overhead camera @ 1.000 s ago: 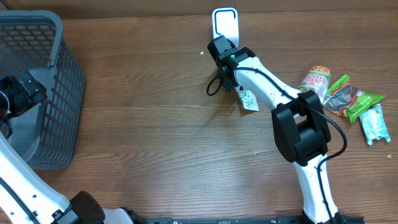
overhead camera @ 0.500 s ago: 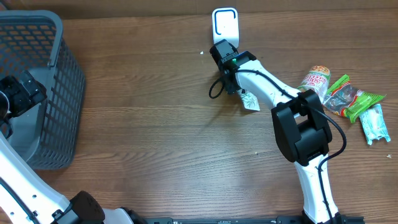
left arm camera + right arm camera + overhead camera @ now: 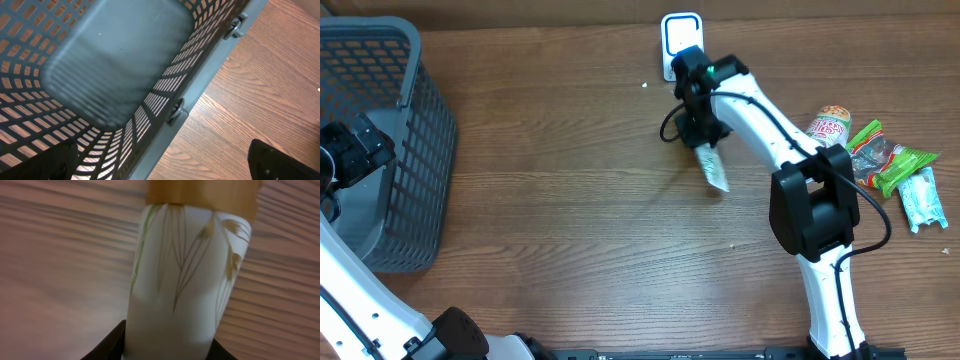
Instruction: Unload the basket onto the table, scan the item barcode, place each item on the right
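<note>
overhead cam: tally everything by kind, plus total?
Grey mesh basket: 1
Barcode scanner: 1
White leaf-print tube: 1
Cup noodles: 1
Green snack packets: 1, maybe 2 overlapping
Pale-blue packet: 1
Total: 6, or 7

A grey mesh basket point(image 3: 425, 160) stands at left; snack packets point(image 3: 880, 160) (several, colourful) lie far right on the bench point(image 3: 570, 230).

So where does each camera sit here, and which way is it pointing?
Overhead: fixed above the table, looking straight down; both arms show, left gripper over the basket, right gripper near the scanner.
Left wrist: looks down into the basket; its dark fingers sit at the lower corners.
Right wrist: close on the white leaf-print item between its fingers, table behind.
Shared: overhead and right wrist both show that item; overhead and left wrist, the basket.
</note>
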Robot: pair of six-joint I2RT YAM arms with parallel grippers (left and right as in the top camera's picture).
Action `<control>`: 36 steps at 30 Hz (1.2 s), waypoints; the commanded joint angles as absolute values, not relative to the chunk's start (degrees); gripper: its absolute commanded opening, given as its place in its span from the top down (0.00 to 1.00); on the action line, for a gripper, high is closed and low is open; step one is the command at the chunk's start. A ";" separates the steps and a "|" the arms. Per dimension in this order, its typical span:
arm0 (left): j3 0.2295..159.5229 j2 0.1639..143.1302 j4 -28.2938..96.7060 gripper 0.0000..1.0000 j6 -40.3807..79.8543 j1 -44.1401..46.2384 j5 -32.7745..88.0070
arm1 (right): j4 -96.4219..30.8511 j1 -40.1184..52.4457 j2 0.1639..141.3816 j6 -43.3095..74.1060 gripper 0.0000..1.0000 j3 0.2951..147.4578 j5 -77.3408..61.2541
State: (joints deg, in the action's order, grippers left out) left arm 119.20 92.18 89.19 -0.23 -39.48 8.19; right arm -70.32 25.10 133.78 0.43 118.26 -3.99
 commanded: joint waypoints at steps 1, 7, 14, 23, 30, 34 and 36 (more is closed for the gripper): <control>119.31 92.16 89.14 0.00 -1.13 -39.57 8.45 | -70.46 23.90 133.56 -2.44 0.69 121.21 -34.85; 119.31 92.16 89.14 0.00 -1.13 -39.57 8.45 | -63.51 23.16 133.69 -4.71 0.69 114.39 -53.19; 119.31 92.16 89.14 0.00 -1.15 -39.57 8.43 | -53.39 23.11 133.71 -0.32 0.62 105.27 -46.63; 119.31 92.16 89.14 0.00 -1.15 -39.57 8.45 | -51.03 22.76 133.71 3.03 0.46 104.44 -27.55; 119.31 92.16 89.12 0.01 -1.13 -39.57 8.45 | -50.41 21.98 133.69 -0.78 0.43 104.88 -17.87; 119.31 92.16 89.12 0.00 -1.13 -39.57 8.45 | -52.58 21.98 133.67 -4.19 0.35 107.46 -19.27; 119.31 92.16 89.12 0.00 -1.13 -39.57 8.45 | -55.09 21.98 133.67 -6.28 0.32 108.92 -21.15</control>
State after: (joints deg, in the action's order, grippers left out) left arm 119.20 92.18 89.19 -0.23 -39.48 8.19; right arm -52.88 22.59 133.69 -1.91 106.06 -21.78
